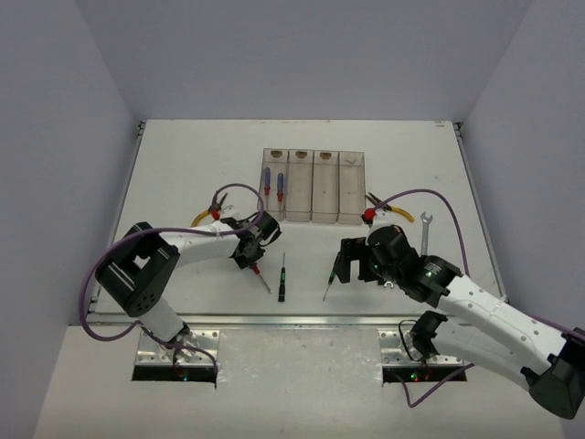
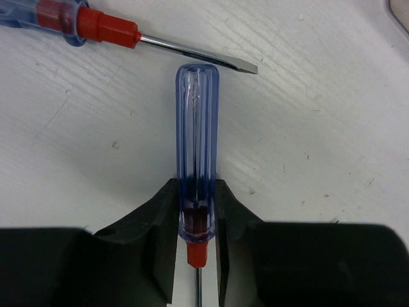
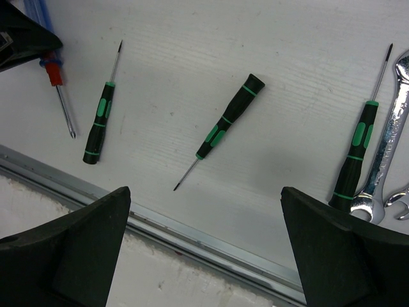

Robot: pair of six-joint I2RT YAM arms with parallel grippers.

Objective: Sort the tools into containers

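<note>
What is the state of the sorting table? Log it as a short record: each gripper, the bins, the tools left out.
left gripper: shut on the held blue-handled screwdriver, near its red collar
right gripper: open, nothing between the fingers
bins: four in a row; two binned blue-handled screwdrivers in the leftmost
loose blue-handled screwdriver: on the table
black-and-green screwdrivers: three, loose on the table
wrenches: loose, beside one green screwdriver
yellow-handled pliers: two pairs, one on each side of the bins
</note>
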